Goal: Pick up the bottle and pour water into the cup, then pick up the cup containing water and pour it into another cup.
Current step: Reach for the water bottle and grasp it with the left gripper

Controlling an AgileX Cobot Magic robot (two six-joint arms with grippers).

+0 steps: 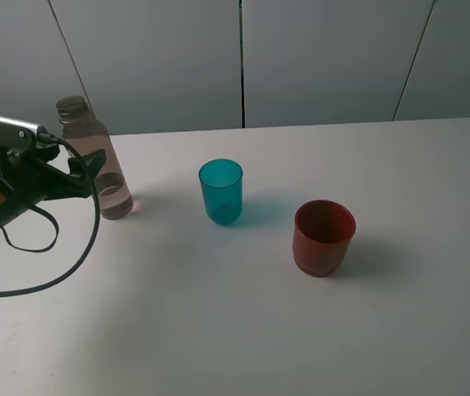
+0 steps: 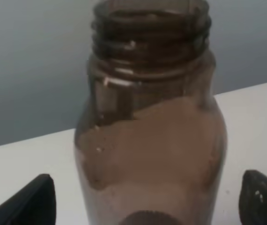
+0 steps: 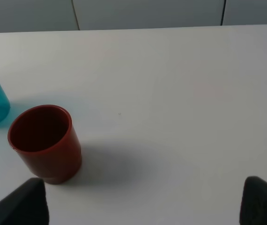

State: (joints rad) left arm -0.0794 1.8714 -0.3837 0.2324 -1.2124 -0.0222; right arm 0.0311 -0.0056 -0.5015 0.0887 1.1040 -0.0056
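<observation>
"Left gripper (image 2: 147,204) first: how was it set?"

"Spread wide. My two black fingers (image 2: 33,204) stood one on each side of the bottle (image 1: 95,161), with a gap showing between each finger and the plastic, so I was not pinching it. The bottle stood upright on the white table (image 1: 218,338), at its far left, with the threaded neck up."

"And your right gripper (image 3: 143,206)?"

"Spread as well, holding nothing, over bare table."

"Where were the cups?"

"The teal cup (image 1: 220,191) stood upright near the middle of the table, well apart from the bottle. The red-brown cup (image 1: 324,237) stood upright to its right and nearer the front edge, close by but not touching it. From my right wrist, the red-brown cup sat nearer than the teal one. I could not tell whether either cup held water."
</observation>
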